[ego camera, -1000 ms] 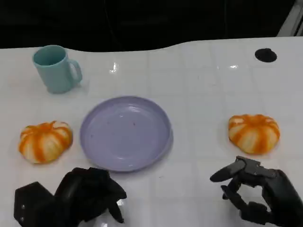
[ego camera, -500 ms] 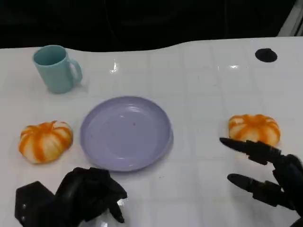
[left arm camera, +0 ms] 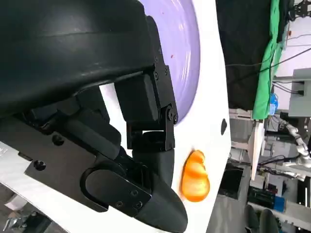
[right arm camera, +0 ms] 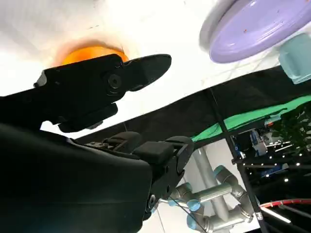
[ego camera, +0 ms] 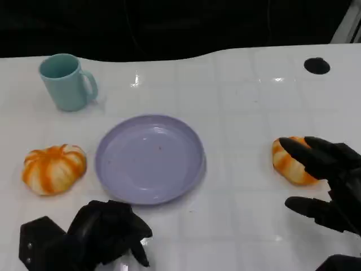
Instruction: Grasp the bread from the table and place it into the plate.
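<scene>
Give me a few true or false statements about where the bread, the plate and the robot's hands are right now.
1. The round lavender plate has nothing in it. True.
2. The right hand reaches over the orange-and-white striped bread roll on the right with its fingers spread. True.
3. The light teal mug stands inside the plate. False: it stands on the white table, behind the plate to the left.
4. The left hand holds the orange-and-white striped bread roll on the left. False: that roll lies on the table, apart from the hand.
5. There is only one bread roll. False: there are two, one on each side of the plate.
</scene>
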### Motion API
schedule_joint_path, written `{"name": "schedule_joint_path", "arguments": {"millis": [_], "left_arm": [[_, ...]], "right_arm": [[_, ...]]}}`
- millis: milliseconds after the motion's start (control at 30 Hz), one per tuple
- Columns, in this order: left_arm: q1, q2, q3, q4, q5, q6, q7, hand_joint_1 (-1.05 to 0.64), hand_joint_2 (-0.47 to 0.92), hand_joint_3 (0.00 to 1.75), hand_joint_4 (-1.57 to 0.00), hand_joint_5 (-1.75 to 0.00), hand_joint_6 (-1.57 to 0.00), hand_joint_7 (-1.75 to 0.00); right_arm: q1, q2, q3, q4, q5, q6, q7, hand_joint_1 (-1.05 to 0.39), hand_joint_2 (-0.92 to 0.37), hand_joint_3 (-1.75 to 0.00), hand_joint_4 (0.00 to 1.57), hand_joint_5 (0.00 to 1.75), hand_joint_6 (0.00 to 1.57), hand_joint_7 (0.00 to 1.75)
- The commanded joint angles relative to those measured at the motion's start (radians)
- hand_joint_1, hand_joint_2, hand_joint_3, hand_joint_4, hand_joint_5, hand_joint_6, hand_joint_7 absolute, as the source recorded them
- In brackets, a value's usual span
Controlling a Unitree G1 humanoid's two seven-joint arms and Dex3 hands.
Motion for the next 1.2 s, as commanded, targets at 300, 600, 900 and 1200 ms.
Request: {"name": "schedule_joint_path", "arguments": {"millis": [300,600,900,1200], "left_arm": [[0.009,0.015,0.006,-0.002,-0.004,-0.002,0.0,-1.05,0.78,0.0,-1.51,-0.92,-1.57,-0.49],[0.01,0.015,0.007,-0.006,-0.008,0.0,-0.003,-1.05,0.78,0.01,-1.5,-0.92,-1.57,-0.48],[0.018,0.011,0.006,-0.015,-0.008,-0.003,0.0,-1.05,0.78,0.01,-1.5,-0.92,-1.57,-0.47],[0.027,0.009,0.006,-0.028,-0.008,-0.002,0.002,-1.05,0.78,0.01,-1.5,-0.92,-1.57,-0.48]], "right_arm": [[-0.089,-0.078,0.1,0.012,-0.217,0.263,-0.007,-0.51,-0.88,0.0,0.0,0.22,0.22,0.0],[-0.191,-0.081,0.176,0.122,-0.227,0.338,-0.015,-0.45,-0.82,0.0,0.0,0.32,0.26,0.01],[-0.289,-0.083,0.25,0.251,-0.216,0.381,-0.012,-0.41,-0.8,0.0,0.0,0.35,0.28,0.02],[-0.396,-0.067,0.312,0.444,-0.198,0.384,-0.057,-0.4,-0.8,0.0,0.01,0.39,0.3,0.02]]}}
